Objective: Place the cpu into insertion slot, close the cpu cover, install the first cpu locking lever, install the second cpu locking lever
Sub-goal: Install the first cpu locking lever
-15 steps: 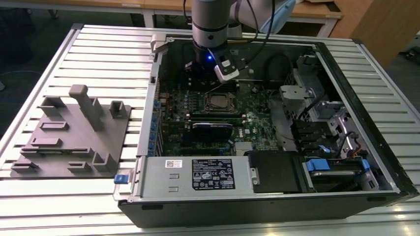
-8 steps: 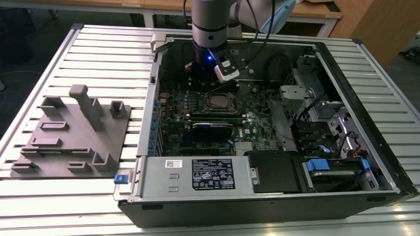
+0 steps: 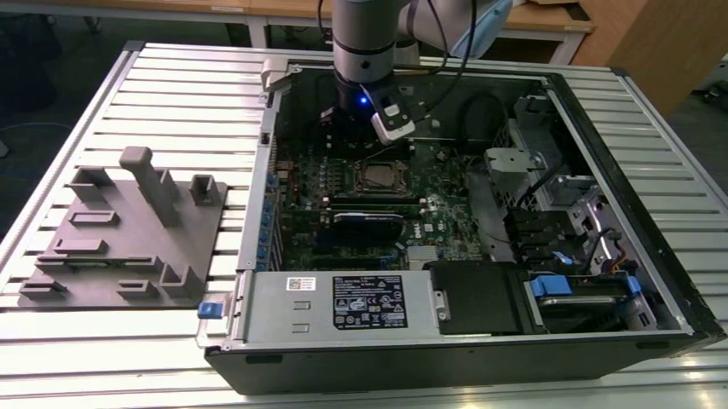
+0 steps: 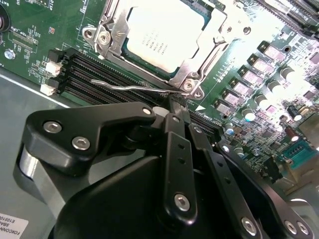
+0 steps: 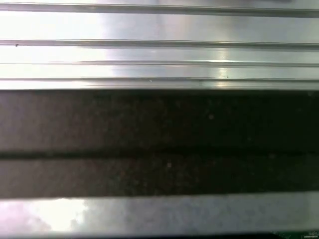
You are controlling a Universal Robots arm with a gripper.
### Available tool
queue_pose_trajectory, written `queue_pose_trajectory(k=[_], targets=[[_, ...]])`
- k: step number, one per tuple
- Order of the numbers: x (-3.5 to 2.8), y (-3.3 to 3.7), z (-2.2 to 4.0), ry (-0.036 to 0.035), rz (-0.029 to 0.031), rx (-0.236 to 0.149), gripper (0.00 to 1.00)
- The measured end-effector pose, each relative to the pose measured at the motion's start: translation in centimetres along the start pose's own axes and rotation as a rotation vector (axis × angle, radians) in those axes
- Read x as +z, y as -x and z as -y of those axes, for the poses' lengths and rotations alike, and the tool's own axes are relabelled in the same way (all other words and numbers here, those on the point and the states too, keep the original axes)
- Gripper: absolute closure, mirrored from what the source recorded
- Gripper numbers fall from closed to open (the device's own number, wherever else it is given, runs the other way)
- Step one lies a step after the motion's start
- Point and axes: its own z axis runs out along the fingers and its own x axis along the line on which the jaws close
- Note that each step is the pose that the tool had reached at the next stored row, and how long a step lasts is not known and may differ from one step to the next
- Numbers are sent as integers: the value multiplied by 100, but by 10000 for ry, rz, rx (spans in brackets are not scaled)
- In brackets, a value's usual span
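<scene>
The room behind holds wooden desks [image 3: 285,10] and a grey floor [image 3: 68,34], both beyond the far side of the computer case [image 3: 455,358]. The case lies open on a ribbed aluminium table [image 3: 170,94], whose slats run out past it on every side. On the table just beside the case, toward the exterior view's left, sits a grey fixture plate [image 3: 102,256] with several upright blocks. The arm [image 3: 366,43] comes down over the case's far wall and reaches inside. A silver labelled box [image 3: 341,302] fills the case's near edge, and the green motherboard [image 3: 313,179] lies flat on the case floor. The insertion slot [image 3: 381,177] sits near the middle of the case, just below the arm. In the second wrist view the cpu [image 4: 164,35] lies seated in that slot, and the cpu cover [image 4: 212,35] is folded down around it, its window showing the metal top. A thin locking lever [image 4: 129,87] runs along the socket's edge above the black memory slots [image 4: 94,74]. The gripper [image 4: 175,102] has its fingers drawn together with no gap, the tips at the lever's end by the socket corner; whether they pinch the lever cannot be told.
</scene>
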Motion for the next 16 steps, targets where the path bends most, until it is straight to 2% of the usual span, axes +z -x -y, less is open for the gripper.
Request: queue_pose_trajectory(k=[7, 16], targets=[[-49, -2, -5, 2, 1, 0, 89], [-74, -12, -8, 2, 3, 0, 89]])
